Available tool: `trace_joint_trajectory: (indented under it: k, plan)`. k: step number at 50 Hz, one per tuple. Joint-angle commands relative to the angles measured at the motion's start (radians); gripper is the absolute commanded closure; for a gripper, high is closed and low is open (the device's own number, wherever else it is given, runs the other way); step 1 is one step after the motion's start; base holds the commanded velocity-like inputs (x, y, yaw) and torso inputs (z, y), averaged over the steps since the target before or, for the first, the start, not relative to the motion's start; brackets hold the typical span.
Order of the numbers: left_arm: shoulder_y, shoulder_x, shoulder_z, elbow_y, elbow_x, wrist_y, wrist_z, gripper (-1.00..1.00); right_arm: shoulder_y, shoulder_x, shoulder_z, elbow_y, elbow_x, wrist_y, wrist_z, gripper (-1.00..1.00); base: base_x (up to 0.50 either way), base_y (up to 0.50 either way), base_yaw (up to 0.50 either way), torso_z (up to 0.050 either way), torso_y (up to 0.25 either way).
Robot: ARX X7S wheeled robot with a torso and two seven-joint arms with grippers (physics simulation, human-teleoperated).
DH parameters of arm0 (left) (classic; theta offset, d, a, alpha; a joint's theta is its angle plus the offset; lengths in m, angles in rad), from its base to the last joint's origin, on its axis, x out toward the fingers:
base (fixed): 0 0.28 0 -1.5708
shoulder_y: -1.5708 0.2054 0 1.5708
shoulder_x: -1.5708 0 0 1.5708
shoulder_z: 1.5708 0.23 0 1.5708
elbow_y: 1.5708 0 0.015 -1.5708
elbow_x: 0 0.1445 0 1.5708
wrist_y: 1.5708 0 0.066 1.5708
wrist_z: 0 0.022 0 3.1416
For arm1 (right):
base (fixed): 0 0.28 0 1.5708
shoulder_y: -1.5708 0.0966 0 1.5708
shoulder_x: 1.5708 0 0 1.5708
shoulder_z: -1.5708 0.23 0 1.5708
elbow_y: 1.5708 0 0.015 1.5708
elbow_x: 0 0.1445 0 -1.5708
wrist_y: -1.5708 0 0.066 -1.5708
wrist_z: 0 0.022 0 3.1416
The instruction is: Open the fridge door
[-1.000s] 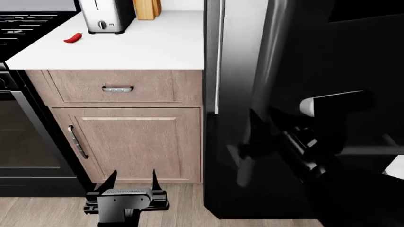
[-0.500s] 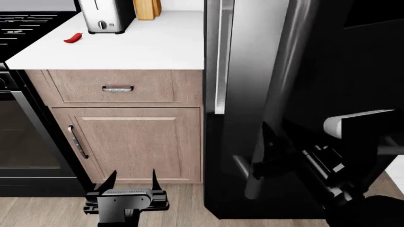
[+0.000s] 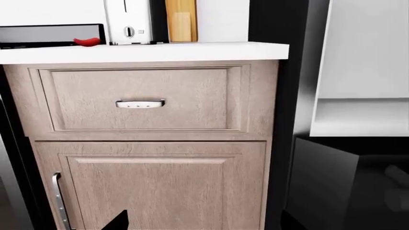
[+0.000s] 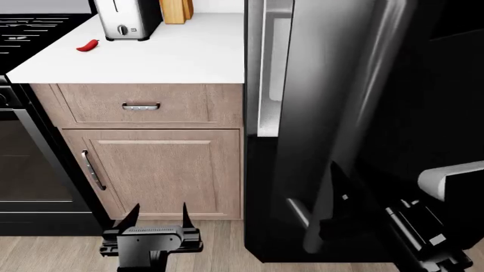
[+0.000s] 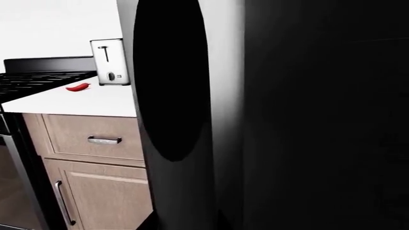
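Note:
The fridge door [image 4: 355,85] is a glossy black panel, swung partly out so the white inside [image 4: 274,68] shows at its left edge. Its long bar handle [image 4: 314,232] slants down the panel. My right gripper [image 4: 332,192] is shut on that handle low down, one black finger on each side. In the right wrist view the handle [image 5: 169,96] fills the space between the fingertips of the right gripper [image 5: 185,223], with the door [image 5: 319,120] behind it. My left gripper [image 4: 157,218] hangs open and empty in front of the wood cabinet, its fingertips [image 3: 118,221] just showing.
A light wood cabinet door [image 4: 162,175] and drawer [image 4: 140,105] stand left of the fridge under a white counter [image 4: 174,56] with a toaster [image 4: 124,20] and red chilli [image 4: 88,45]. A black oven [image 4: 30,164] is far left. The fridge's lower black front [image 3: 319,182] sits below the opening.
The fridge door has swung further out, and more white interior shows at its left edge. My right gripper moved right and down with the handle. The left arm has not moved.

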Motion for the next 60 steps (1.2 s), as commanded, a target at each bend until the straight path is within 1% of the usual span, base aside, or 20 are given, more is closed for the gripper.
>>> trace_joint_trajectory:
  k: [1, 2, 9, 12, 14, 16, 22, 26, 31, 41, 44, 51, 56, 60]
  plan:
    - [0.002, -0.002, 0.004, 0.0, 0.002, 0.004, -0.004, -1.0, -0.045, 0.057, 0.004, 0.018, 0.006, -0.032, 0.091, 1.0, 0.0, 0.0, -0.01, 0.0, 0.0]
    - [0.003, -0.001, 0.005, -0.001, 0.003, 0.005, -0.004, -1.0, -0.047, 0.057, 0.003, 0.021, 0.003, -0.032, 0.093, -1.0, 0.0, 0.0, -0.01, 0.0, 0.0]
    - [0.004, -0.004, 0.005, 0.002, -0.001, 0.005, -0.005, -1.0, -0.054, 0.067, 0.003, 0.022, -0.011, -0.04, 0.101, -1.0, 0.0, 0.0, 0.0, 0.0, 0.0]
    - [-0.004, -0.003, 0.006, 0.001, -0.003, -0.003, -0.006, -1.0, -0.071, 0.07, 0.0, 0.025, -0.047, -0.071, 0.113, -1.0, 0.0, 0.0, 0.0, 0.0, 0.0]
    - [-0.003, -0.001, 0.007, -0.006, 0.0, 0.004, -0.005, -1.0, -0.08, 0.092, -0.004, 0.028, -0.085, -0.07, 0.145, -1.0, 0.0, 0.0, 0.0, 0.0, 0.0]
    - [-0.003, -0.002, 0.007, -0.006, -0.001, 0.004, -0.006, -1.0, -0.102, 0.095, -0.01, 0.035, -0.11, -0.128, 0.138, -1.0, 0.0, 0.0, 0.0, 0.0, 0.0]
    - [-0.003, -0.004, 0.009, -0.003, -0.001, 0.003, -0.007, -1.0, -0.154, 0.101, -0.031, 0.033, -0.187, -0.215, 0.135, -1.0, 0.0, 0.0, 0.0, 0.0, 0.0]
    - [-0.002, -0.005, 0.009, -0.002, -0.002, 0.005, -0.008, -1.0, -0.17, 0.13, -0.039, 0.011, -0.228, -0.25, 0.121, -1.0, 0.0, 0.0, 0.0, 0.0, 0.0]
    - [0.001, -0.006, 0.01, -0.002, -0.003, 0.008, -0.008, -1.0, -0.18, 0.133, -0.04, 0.003, -0.27, -0.299, 0.088, -1.0, 0.0, 0.0, 0.0, 0.0, 0.0]
    - [0.0, -0.007, 0.013, -0.004, -0.002, 0.01, -0.01, -1.0, -0.176, 0.12, -0.03, -0.001, -0.29, -0.319, 0.078, -1.0, 0.0, 0.0, 0.0, 0.0, 0.0]
    - [-0.002, -0.008, 0.014, -0.002, -0.003, 0.007, -0.011, -1.0, -0.174, 0.103, -0.03, 0.011, -0.267, -0.309, 0.065, -1.0, 0.0, 0.0, 0.0, 0.0, 0.0]
    - [-0.003, -0.008, 0.016, -0.005, -0.003, 0.009, -0.012, -1.0, -0.168, 0.099, -0.029, 0.005, -0.246, -0.297, 0.035, -1.0, 0.0, 0.0, 0.0, 0.0, 0.0]
    - [-0.004, -0.008, 0.017, -0.006, -0.003, 0.01, -0.012, -1.0, -0.169, 0.1, -0.03, -0.001, -0.258, -0.291, 0.024, -1.0, 0.0, 0.0, 0.0, 0.0, 0.0]
    - [-0.003, -0.009, 0.018, -0.004, -0.004, 0.01, -0.013, -1.0, -0.181, 0.107, -0.03, 0.001, -0.298, -0.324, 0.037, -1.0, 0.0, 0.0, 0.0, 0.0, 0.0]
